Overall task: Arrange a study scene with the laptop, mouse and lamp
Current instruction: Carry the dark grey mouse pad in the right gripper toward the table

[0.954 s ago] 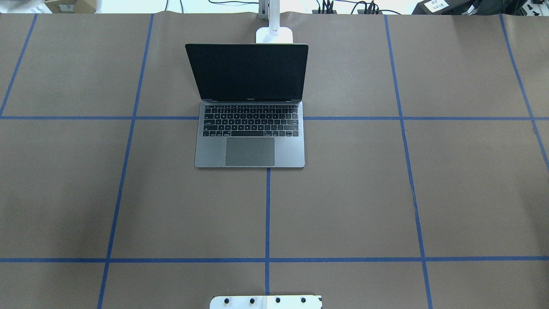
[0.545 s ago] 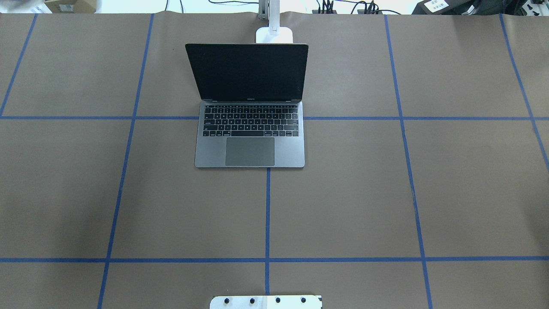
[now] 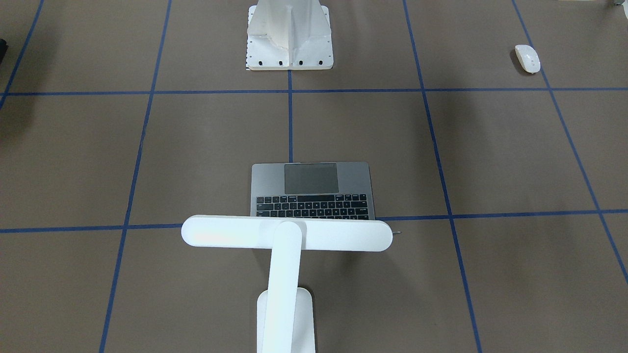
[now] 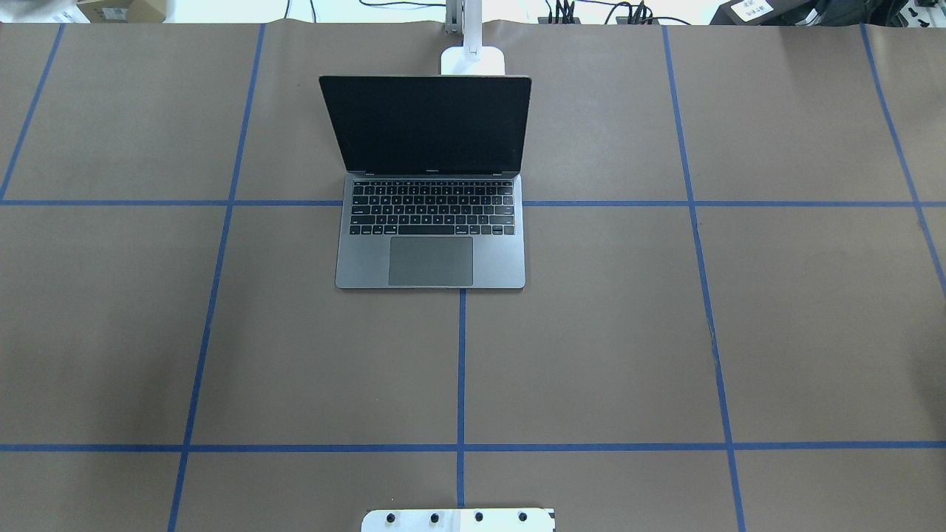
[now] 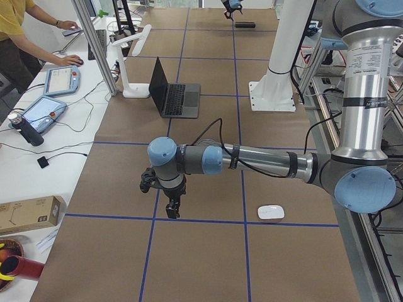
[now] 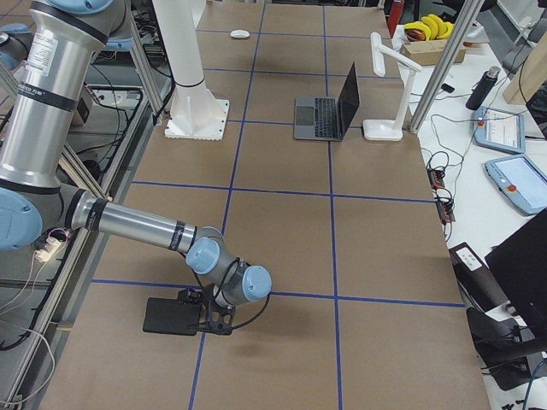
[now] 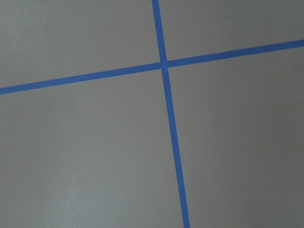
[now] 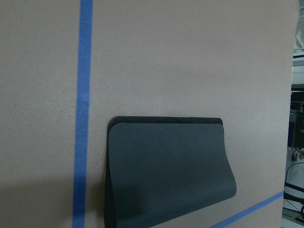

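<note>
The mouse (image 3: 527,58) is found well apart from the laptop (image 4: 430,251), far off its robot-left side and toward the robot. It is judged light, rigid and slippery under its glossy domed shell, so it is best taken low across its narrow width, at the two long sides, not from the top. It is flanked by bare table (image 4: 665,332), though the robot-side table edge seems close behind it.

The laptop is set open at mid-table, the lamp (image 3: 287,234) just behind its screen with the bar head reaching over the lid. Wide open paper is left on both sides of the laptop.

The left gripper (image 5: 171,211) is hung high over bare paper well off the laptop's robot-left side. The right gripper (image 6: 209,323) is held far off the opposite side, at a black mouse pad (image 8: 166,171) whose one edge is apparently curled up. From these distant side views it cannot be told whether either gripper is spread or closed.
</note>
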Controlling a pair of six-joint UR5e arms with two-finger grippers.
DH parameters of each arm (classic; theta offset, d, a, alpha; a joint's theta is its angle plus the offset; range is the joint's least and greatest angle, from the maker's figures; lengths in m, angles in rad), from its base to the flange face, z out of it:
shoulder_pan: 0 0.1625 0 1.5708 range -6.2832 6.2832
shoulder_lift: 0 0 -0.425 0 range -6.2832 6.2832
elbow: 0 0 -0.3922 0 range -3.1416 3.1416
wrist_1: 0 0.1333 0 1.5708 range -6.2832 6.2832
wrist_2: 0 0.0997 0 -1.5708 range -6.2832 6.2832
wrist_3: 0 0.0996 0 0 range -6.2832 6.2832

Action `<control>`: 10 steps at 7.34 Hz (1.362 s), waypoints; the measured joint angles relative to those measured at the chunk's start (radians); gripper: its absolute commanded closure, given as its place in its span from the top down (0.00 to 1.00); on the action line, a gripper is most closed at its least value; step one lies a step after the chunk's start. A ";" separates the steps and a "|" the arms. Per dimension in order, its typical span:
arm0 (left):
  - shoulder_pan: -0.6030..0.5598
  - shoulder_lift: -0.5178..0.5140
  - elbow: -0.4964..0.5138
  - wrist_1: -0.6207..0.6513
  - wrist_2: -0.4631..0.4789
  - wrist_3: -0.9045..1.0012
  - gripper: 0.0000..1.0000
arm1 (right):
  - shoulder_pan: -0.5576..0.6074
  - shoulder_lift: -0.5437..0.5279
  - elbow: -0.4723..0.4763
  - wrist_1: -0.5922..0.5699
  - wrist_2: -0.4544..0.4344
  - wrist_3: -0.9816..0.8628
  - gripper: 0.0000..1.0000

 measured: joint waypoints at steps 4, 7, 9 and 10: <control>0.000 0.000 0.001 0.000 0.000 0.000 1.00 | -0.057 0.008 -0.039 0.001 0.002 0.001 0.89; 0.000 0.000 0.002 0.000 0.000 0.000 1.00 | -0.093 0.018 -0.044 0.000 0.006 0.016 0.61; 0.000 0.000 0.001 0.000 0.000 0.000 1.00 | -0.107 0.021 -0.044 -0.002 0.006 0.021 0.24; 0.000 0.000 0.001 0.000 0.000 0.000 1.00 | -0.110 0.024 -0.043 -0.004 0.006 0.022 0.02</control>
